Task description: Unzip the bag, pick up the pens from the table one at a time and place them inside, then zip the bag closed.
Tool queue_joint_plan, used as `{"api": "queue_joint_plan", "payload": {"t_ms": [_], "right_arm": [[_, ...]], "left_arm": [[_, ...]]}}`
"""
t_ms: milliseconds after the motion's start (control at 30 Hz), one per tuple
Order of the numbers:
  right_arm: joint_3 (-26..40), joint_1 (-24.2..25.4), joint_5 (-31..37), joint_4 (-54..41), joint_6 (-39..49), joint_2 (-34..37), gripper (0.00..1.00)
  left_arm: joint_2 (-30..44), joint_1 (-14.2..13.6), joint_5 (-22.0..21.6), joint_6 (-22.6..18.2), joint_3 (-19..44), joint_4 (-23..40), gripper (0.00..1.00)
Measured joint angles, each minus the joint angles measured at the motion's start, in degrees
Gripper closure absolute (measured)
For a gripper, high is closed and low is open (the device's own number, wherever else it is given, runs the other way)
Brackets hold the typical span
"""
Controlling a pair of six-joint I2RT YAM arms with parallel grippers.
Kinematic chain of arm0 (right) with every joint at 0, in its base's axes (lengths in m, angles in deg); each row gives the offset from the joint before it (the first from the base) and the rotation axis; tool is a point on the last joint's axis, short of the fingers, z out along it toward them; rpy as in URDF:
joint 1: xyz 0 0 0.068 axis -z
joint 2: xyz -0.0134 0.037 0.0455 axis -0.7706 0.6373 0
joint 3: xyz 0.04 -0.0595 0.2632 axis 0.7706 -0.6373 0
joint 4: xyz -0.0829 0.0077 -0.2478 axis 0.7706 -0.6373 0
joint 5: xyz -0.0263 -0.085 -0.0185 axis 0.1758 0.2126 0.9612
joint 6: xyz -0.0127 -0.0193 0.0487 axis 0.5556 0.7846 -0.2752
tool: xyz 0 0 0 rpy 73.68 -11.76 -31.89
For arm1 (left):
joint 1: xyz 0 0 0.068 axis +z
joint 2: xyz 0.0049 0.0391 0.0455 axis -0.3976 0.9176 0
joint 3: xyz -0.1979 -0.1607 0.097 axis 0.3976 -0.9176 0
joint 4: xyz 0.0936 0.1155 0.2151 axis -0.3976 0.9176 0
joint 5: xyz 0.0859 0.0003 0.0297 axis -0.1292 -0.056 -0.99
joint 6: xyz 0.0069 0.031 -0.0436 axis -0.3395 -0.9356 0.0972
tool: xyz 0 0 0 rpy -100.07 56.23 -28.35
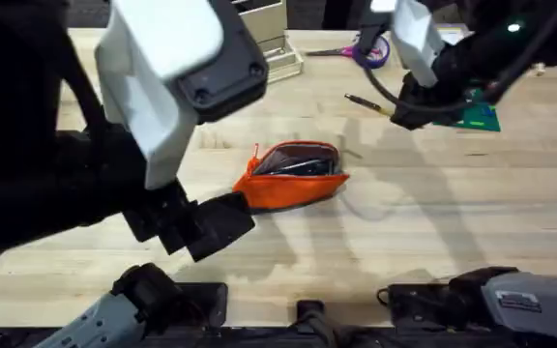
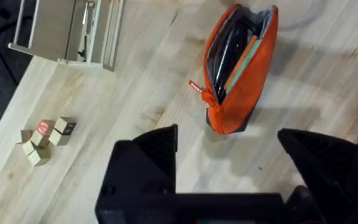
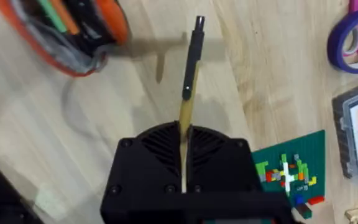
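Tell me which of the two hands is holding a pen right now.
The right hand: its fingers are shut on the yellow pen with the dark tip, lifted above the table. The left hand is open and holds nothing, near the bag.

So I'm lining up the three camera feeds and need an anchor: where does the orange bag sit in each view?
Overhead: the bag lies mid-table, unzipped, just ahead of the left gripper.
Left wrist: upper middle to right, mouth open, beyond the open fingers.
Right wrist: upper left corner, cut by the frame edge.
Shared landmark: the bag's open mouth with dark contents inside.
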Motion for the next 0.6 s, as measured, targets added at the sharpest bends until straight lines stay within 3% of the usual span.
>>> {"api": "queue_joint_plan", "payload": {"t_ms": [600], "right_arm": [[0.0,0.0,-5.6,-8.0,4.6,-15.6,0.968]], "left_arm": [[0.0,0.0,0.0,0.0,0.0,0.1,0.007]]}}
